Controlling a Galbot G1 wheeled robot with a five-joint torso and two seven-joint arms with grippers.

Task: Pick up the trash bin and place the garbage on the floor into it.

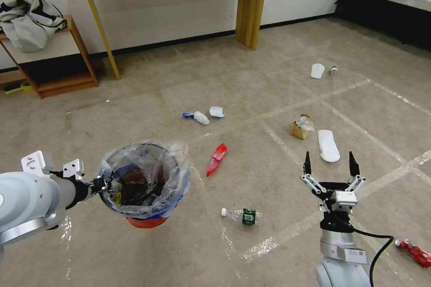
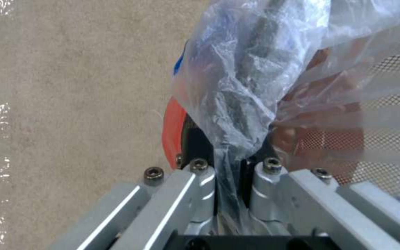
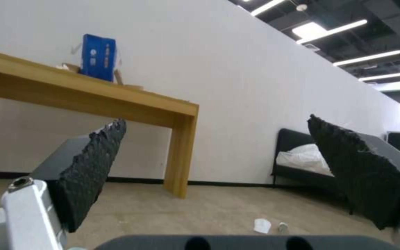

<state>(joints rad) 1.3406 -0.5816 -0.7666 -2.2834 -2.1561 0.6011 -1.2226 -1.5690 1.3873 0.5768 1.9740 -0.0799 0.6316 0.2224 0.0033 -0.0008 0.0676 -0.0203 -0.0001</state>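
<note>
Above the beige-brown short-pile carpet (image 1: 148, 98) with its pale worn tape lines, my left gripper (image 1: 99, 184) is clamped tight on the rim of the small round red bucket with a blue band (image 1: 148, 222), pinching the crinkled clear plastic liner (image 2: 237, 80) along with it; the bin appears to hang clear of the floor at my left side, mouth up. My right gripper (image 1: 328, 165) is spread wide and holds nothing, poised low over the carpet just short of a flat white slipper (image 1: 328, 145).

By my reckoning the first half of the job is done: the bin is in hand. Dark shapes show inside the liner, too murky to identify. The gathering is mostly ahead. Lying loose on the carpet are a folded red wrapper (image 1: 217, 158), glossy and creased; a clear bottle with a green label and white cap (image 1: 242, 216), on its side near the bin; a knot of white crumpled papers with a blue scrap (image 1: 202, 115); a squat brown paper bag (image 1: 300, 127) stuffed with clear film; a second white slipper (image 1: 317, 71) with a small can-like thing just beside it, well off toward the far wall; and a crushed red can (image 1: 415, 251) at my right base.

From the left wrist, the liner bunches thin and slippery between the metal links, and the bucket wall past it is a fine mesh. My right fingers (image 3: 93, 166) carry coarse black ridged pads
</note>
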